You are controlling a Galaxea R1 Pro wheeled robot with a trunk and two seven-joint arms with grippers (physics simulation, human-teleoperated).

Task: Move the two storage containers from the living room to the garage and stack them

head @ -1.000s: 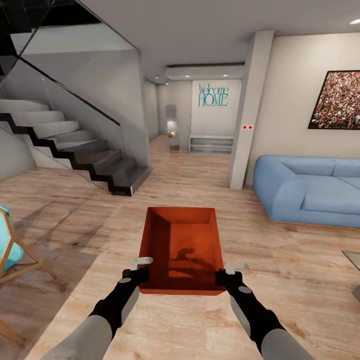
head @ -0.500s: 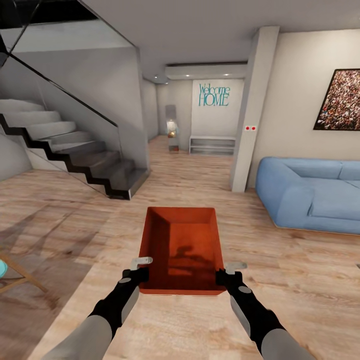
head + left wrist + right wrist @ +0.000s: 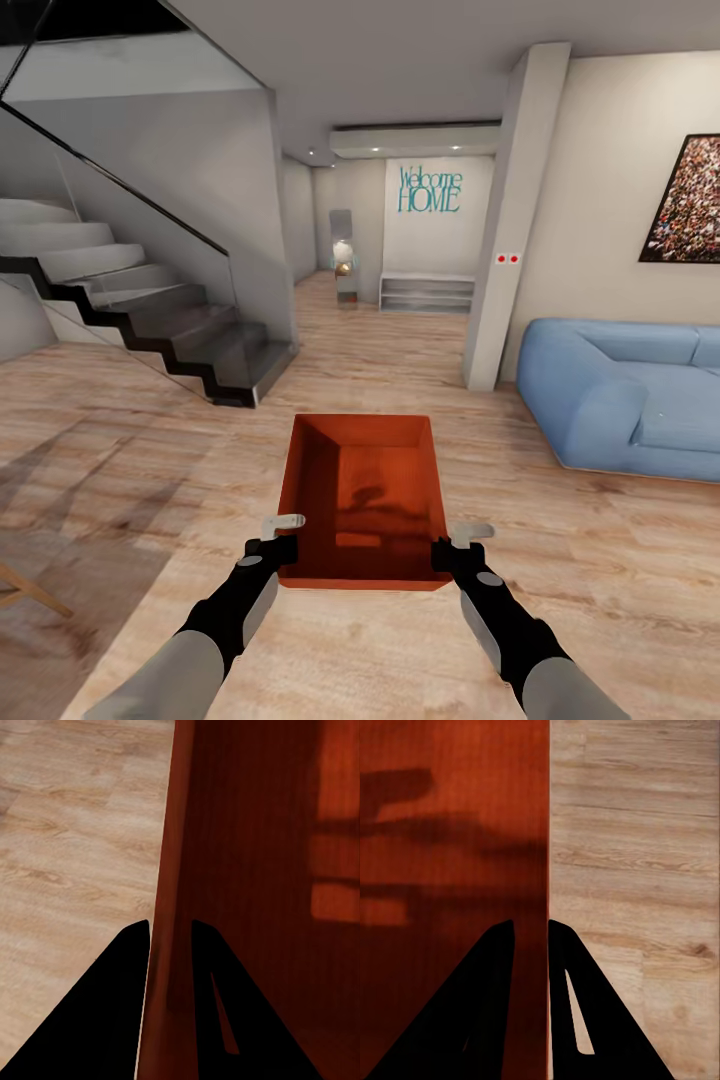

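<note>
Surroundings, head view: light wood plank floor all round. Staircase with glass balustrade stood ahead to the left; blue sofa ahead to the right, under a framed picture. A white pillar rose between the sofa and an open corridor. At the corridor's far end: teal "Welcome HOME" lettering above a low white shelf unit. A wooden chair leg showed at the left edge. The stretch of floor straight ahead toward the corridor lay free.

Container: one orange-red storage container was held in front of the trunk, above the planks, between both arms. Open top faced up. Interior empty, only arm shadows on its bottom.

Orientation: long axis ran straight away from the robot, toward the corridor; near short wall just behind the gripper fingers; rim roughly level.

Grippers: left gripper clamped narrow on the container's left wall, one finger inside, one outside. Right gripper pinched the right wall likewise, fingers nearly together either side of the wall.
</note>
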